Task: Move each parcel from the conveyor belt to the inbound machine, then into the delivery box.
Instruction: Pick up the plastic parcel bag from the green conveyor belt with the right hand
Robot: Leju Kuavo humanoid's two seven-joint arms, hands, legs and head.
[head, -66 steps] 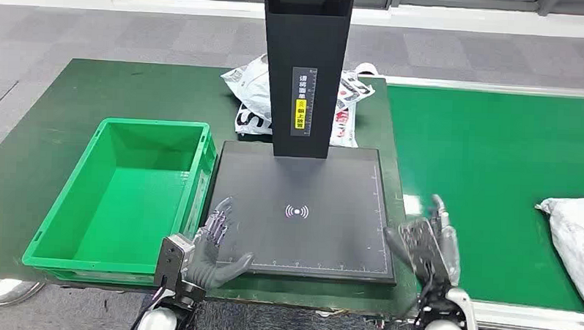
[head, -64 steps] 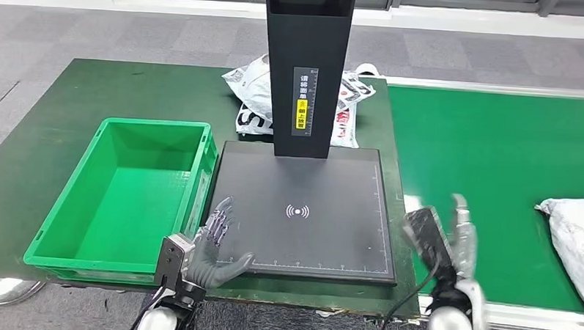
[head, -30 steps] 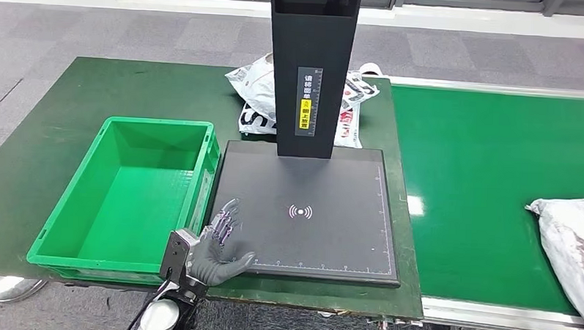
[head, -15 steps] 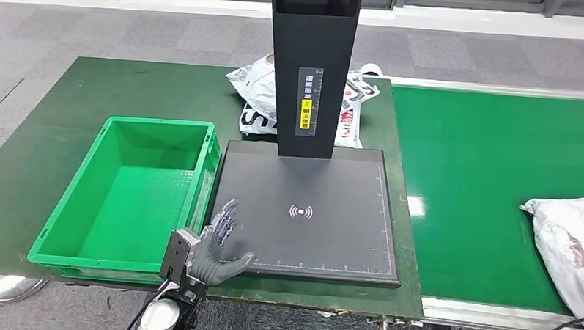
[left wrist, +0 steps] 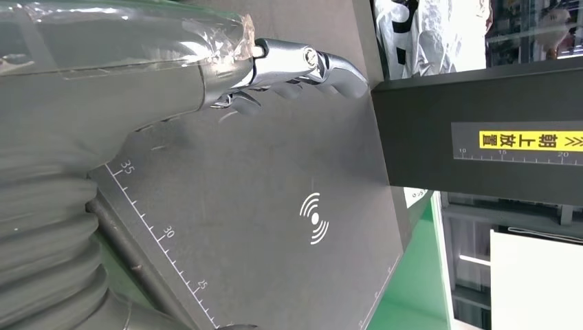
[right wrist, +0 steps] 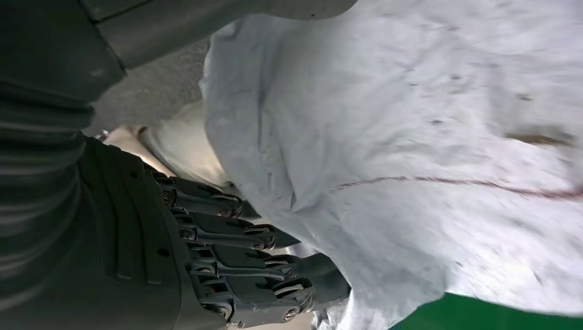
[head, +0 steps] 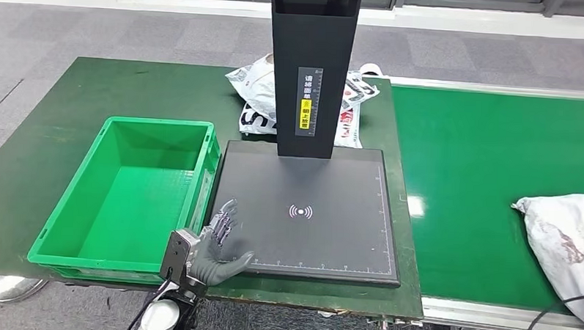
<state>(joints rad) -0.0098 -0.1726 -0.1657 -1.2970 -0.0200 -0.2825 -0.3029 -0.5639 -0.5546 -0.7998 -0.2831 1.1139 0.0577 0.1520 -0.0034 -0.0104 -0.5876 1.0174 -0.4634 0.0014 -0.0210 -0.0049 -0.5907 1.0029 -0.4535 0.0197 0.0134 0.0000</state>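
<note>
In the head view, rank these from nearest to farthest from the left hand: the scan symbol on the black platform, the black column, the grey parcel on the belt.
From the left hand, at the platform's near left corner:
1. Scan symbol, mid-platform, just right of the hand.
2. Black column, at the platform's far edge.
3. Grey parcel, far right on the conveyor belt.

Your left hand (head: pixel 217 243) sits low at the near left, palm flat, fingers (left wrist: pixel 309 65) spread forward, thumb out to the right, holding nothing. Your right hand (right wrist: pixel 227 268) shows fingers extended, touching white material; grip unclear.
</note>
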